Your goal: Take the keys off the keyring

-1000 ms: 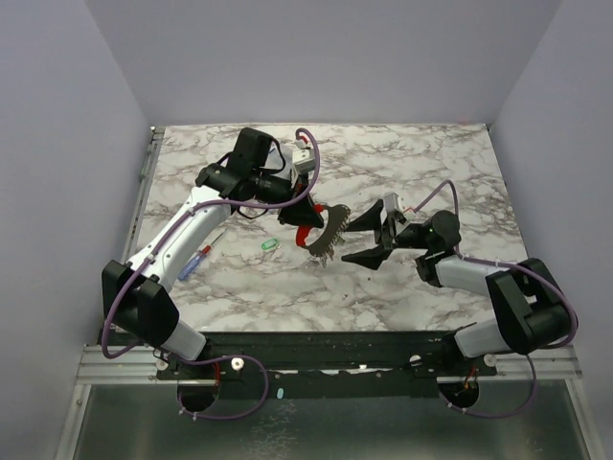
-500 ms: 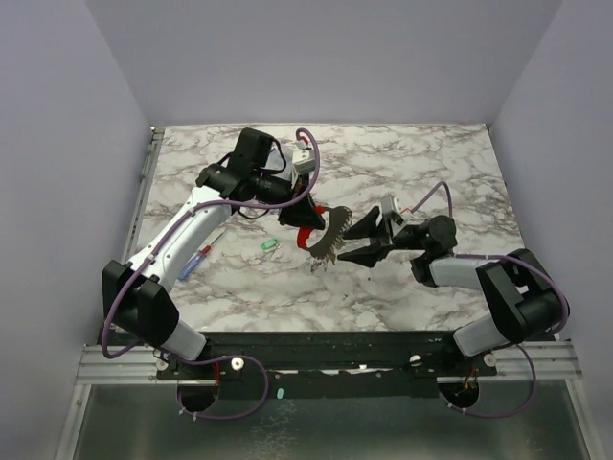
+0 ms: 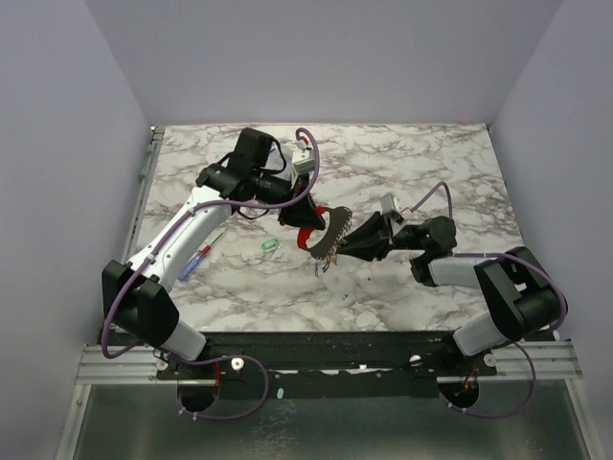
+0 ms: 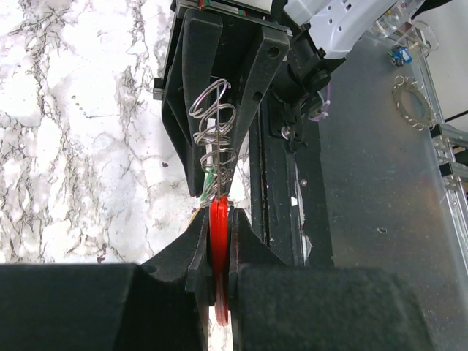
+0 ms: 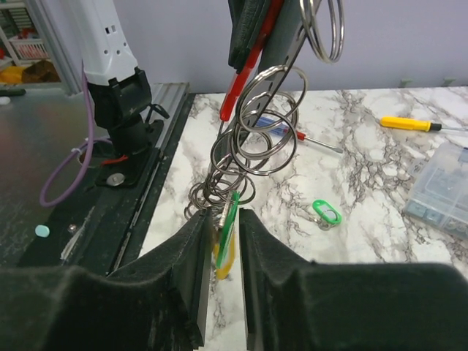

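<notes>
The keyring is a curved red fob (image 4: 218, 248) with a string of silvery rings (image 5: 256, 139) hanging from it above the table's middle. My left gripper (image 3: 305, 217) is shut on the fob, whose edge sits between the pads (image 4: 218, 219). At the bottom of the string hang the keys, a green tag (image 5: 229, 216) over a yellowish one (image 5: 224, 267). My right gripper (image 5: 223, 219) has come in from the right (image 3: 337, 247), and its jaws stand narrow around these tags, closing on them. Another green key (image 3: 269, 245) lies loose on the marble (image 5: 326, 213).
A red-and-blue screwdriver (image 3: 196, 257) lies left of the loose key. A yellow-handled screwdriver (image 5: 406, 123) and a clear plastic box (image 5: 446, 186) show in the right wrist view. The black base rail (image 3: 326, 350) runs along the near edge.
My right gripper stayed by the hanging string and its jaws closed from wide apart to narrow around the tags. The left arm and the fob stayed where they were.
</notes>
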Action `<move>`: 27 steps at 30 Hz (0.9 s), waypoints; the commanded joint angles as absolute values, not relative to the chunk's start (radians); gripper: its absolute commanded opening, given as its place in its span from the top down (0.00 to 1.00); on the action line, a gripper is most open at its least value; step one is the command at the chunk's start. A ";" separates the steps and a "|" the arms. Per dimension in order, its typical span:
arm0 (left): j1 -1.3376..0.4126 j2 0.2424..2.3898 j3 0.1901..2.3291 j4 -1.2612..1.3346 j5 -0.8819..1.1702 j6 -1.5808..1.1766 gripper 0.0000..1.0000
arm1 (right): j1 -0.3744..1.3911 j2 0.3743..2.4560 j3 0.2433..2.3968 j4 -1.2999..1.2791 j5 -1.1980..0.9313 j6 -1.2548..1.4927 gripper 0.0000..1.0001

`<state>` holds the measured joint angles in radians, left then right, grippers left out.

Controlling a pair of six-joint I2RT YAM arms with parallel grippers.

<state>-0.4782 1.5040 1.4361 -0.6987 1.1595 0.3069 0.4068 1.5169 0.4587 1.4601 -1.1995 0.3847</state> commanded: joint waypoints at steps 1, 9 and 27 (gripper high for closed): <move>-0.480 1.480 1.466 -0.692 1.213 0.308 1.00 | 0.414 1.513 0.457 1.525 -1.192 0.374 0.74; -0.453 1.477 1.464 -0.686 1.206 0.297 1.00 | 0.414 1.466 0.452 1.440 -1.191 0.342 0.99; -0.414 1.543 1.321 -0.548 1.076 0.110 1.00 | 0.355 1.361 0.427 1.270 -1.248 0.394 1.00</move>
<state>-0.4252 1.5116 1.3754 -0.6212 1.1202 0.1635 0.3763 1.3834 0.4450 1.2964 -1.1923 0.3500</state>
